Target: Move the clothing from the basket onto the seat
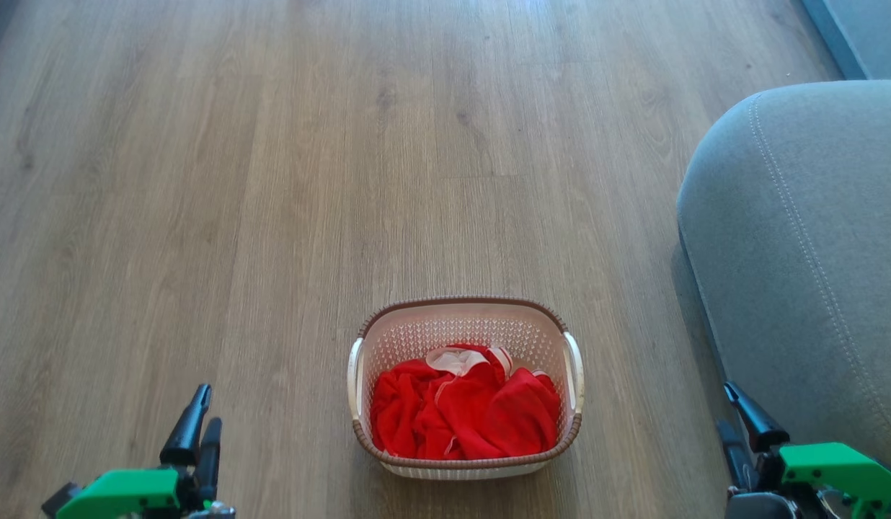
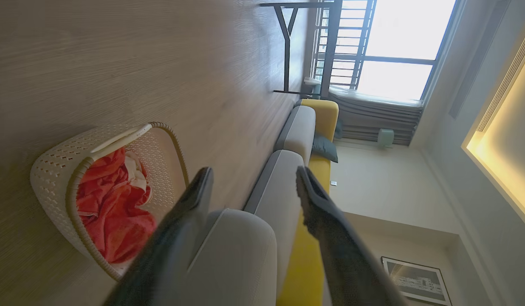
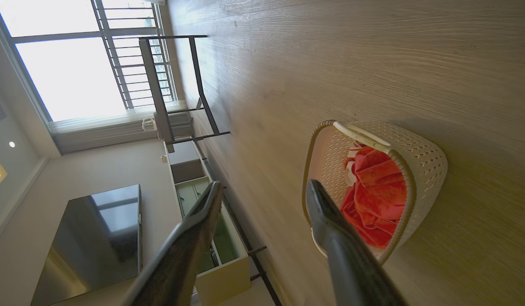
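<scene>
- The left gripper (image 1: 206, 411) and the right gripper (image 1: 728, 408) are seen low at either side; in the wrist views both pairs of jaws are spread wide and nothing is held
- The clothing (image 1: 463, 414) is found crumpled inside the basket (image 1: 466, 461), set on the floor (image 1: 272, 180) between the grippers, touched by neither
- The seat (image 1: 806, 252) is noted right of the basket; no garment is seen on its visible part
- No step is judged done: grasping, lifting and laying down are all outstanding
</scene>
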